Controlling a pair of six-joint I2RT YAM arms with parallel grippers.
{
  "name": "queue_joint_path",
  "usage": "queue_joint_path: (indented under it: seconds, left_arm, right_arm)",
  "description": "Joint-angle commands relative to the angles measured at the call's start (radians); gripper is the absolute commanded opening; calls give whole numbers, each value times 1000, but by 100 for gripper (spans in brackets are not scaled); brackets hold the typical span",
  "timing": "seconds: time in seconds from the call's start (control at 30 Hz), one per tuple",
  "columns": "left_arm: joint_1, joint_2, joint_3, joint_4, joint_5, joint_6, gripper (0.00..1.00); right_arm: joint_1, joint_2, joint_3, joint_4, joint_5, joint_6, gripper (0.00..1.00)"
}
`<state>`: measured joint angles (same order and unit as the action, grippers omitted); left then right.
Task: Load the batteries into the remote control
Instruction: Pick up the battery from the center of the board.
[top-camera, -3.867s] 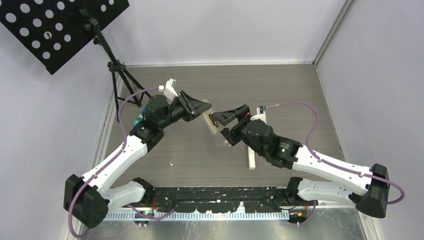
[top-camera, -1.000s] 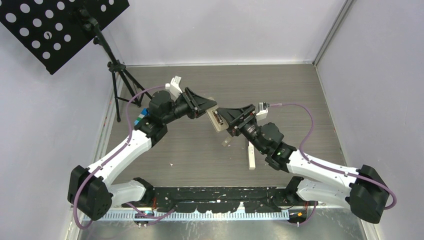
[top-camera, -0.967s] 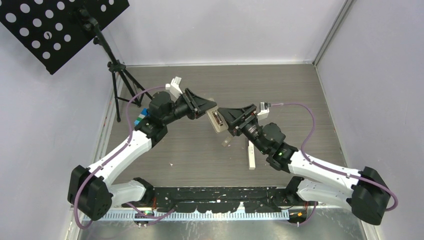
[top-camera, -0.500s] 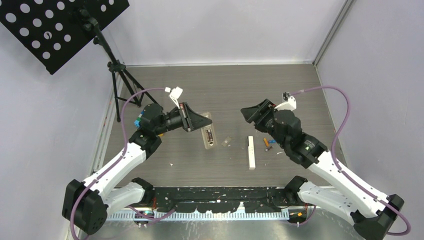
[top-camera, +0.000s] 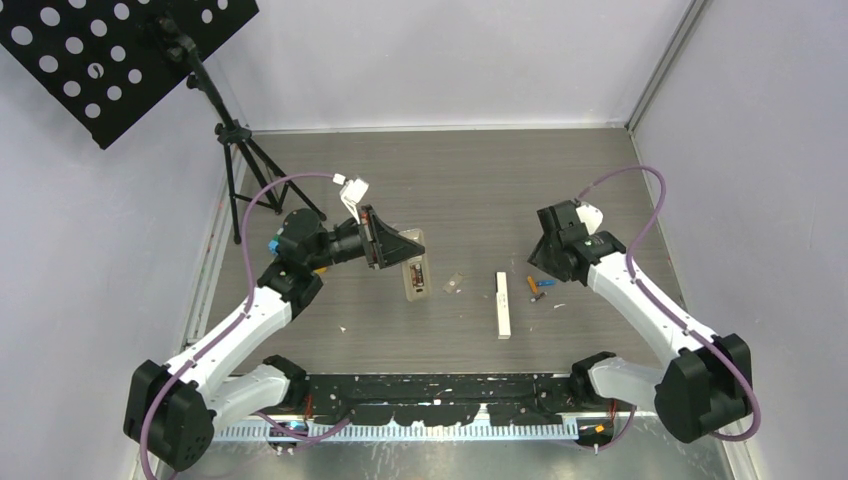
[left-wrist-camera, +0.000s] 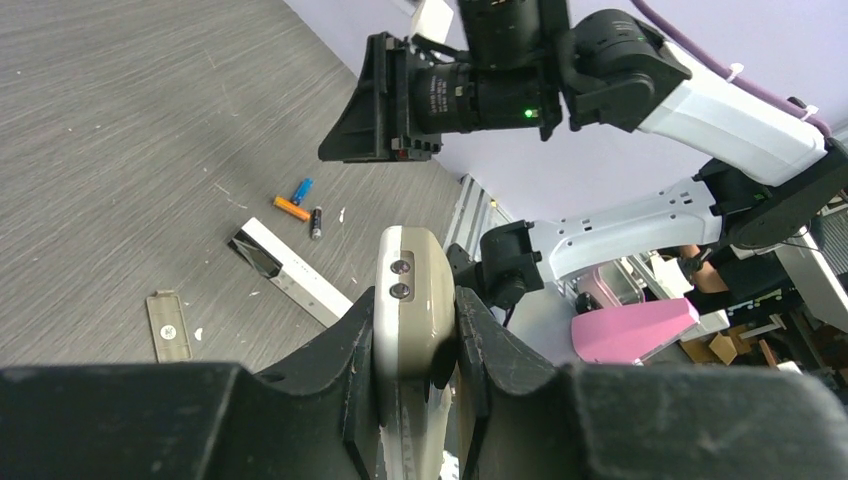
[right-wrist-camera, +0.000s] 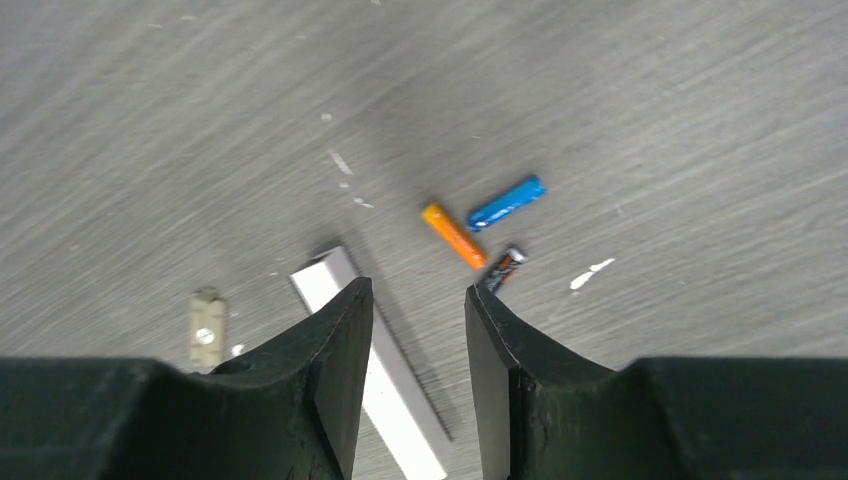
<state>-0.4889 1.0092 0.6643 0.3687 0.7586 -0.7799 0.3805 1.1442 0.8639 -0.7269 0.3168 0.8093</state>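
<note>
Where the batteries (top-camera: 533, 284) lie, right of centre in the overhead view, they form a tight cluster on the grey wood-grain table (top-camera: 450, 180). The orange battery (right-wrist-camera: 453, 236) runs diagonally. The blue battery (right-wrist-camera: 505, 203) angles away from it, with one end close to the orange one's side. The dark battery (right-wrist-camera: 501, 269) sits just beside the orange one's lower end. None of them is inside a remote.

Directly above this cluster hangs the right gripper (right-wrist-camera: 410, 300), its jaws parted with nothing between them. In its own wrist view the dark battery lies right at the tip of the finger on the right of the frame. The white remote (top-camera: 503, 304), a long slim bar, lies flat on the table just left of the batteries and passes under the other finger.

Farther left in the overhead view, a small grey plate (top-camera: 455, 284) rests flat on the table between the white remote and the beige remote (left-wrist-camera: 410, 290). The left gripper (top-camera: 400, 252) is clamped on the beige remote from both sides and holds it above the table. The remote's rounded end juts forward past the fingertips, and the overhead view shows a dark recess in its upward face.

A black perforated music stand (top-camera: 110, 60) fills the upper left corner.
</note>
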Motion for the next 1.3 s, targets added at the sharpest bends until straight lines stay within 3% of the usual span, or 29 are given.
queue_joint_path:
  seconds: [0.0, 0.43, 0.73, 1.07, 1.13, 1.27]
  left_arm:
    - [3, -13, -5, 93, 35, 2, 0]
    - [3, 18, -5, 102, 39, -12, 0]
    - [3, 35, -12, 110, 42, -18, 0]
    - [3, 39, -12, 109, 38, -18, 0]
    - [3, 38, -14, 104, 35, -16, 0]
    - [3, 31, -15, 82, 16, -18, 0]
  right_arm:
    - [-42, 35, -45, 9, -15, -30, 44]
    - [-164, 203, -102, 105, -72, 15, 45]
    - [-173, 256, -106, 146, -45, 38, 42]
    - [-179, 322, -101, 189, -44, 48, 45]
    - [-180, 336, -96, 195, -43, 46, 41]
    - [-180, 336, -94, 202, -32, 40, 17]
